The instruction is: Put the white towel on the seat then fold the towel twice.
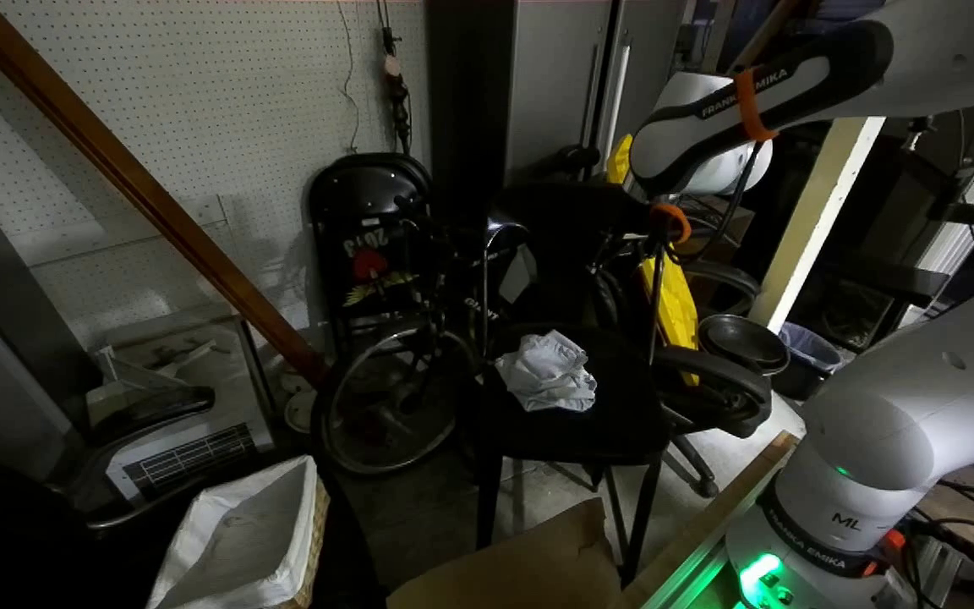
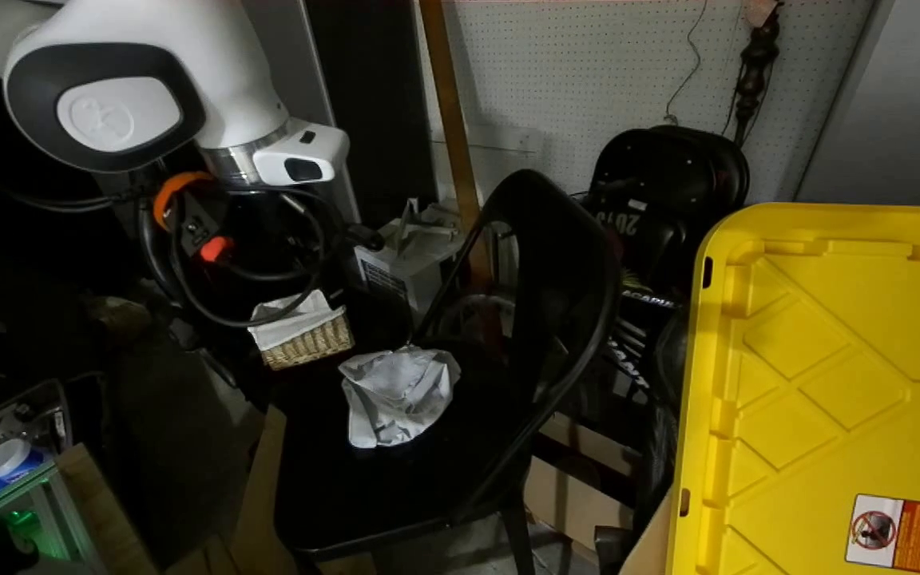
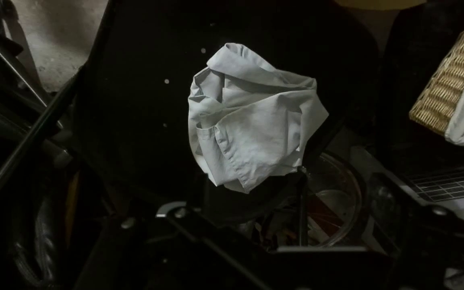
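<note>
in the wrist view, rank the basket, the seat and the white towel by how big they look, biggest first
1. Seat
2. White towel
3. Basket: smallest as shown, but the picture's right edge cuts it off, so its full size is unsure.

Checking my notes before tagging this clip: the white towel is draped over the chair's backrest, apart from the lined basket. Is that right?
Not quite: the white towel is not on the backrest; it lies crumpled on the black seat, as both exterior views show. It is apart from the lined basket, as you say.
</note>
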Tool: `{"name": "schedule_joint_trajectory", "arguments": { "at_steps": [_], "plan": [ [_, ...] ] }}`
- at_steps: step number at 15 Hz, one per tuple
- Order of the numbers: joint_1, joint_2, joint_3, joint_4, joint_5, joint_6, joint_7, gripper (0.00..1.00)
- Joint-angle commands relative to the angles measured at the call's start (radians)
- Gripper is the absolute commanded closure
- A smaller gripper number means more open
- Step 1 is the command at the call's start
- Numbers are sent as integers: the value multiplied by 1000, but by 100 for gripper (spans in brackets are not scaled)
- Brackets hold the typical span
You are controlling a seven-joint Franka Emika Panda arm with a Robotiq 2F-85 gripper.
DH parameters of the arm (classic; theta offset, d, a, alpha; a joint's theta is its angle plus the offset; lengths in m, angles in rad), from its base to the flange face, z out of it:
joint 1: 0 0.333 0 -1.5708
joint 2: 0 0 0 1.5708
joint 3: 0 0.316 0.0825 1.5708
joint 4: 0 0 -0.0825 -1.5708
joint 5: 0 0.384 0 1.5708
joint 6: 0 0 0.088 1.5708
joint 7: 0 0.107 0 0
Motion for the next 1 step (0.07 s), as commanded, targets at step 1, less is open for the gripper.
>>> {"name": "schedule_joint_trajectory", "arguments": {
  "at_steps": [1],
  "plan": [
    [2,0,-2,1,-2,-3,1,0]
  ]
}}
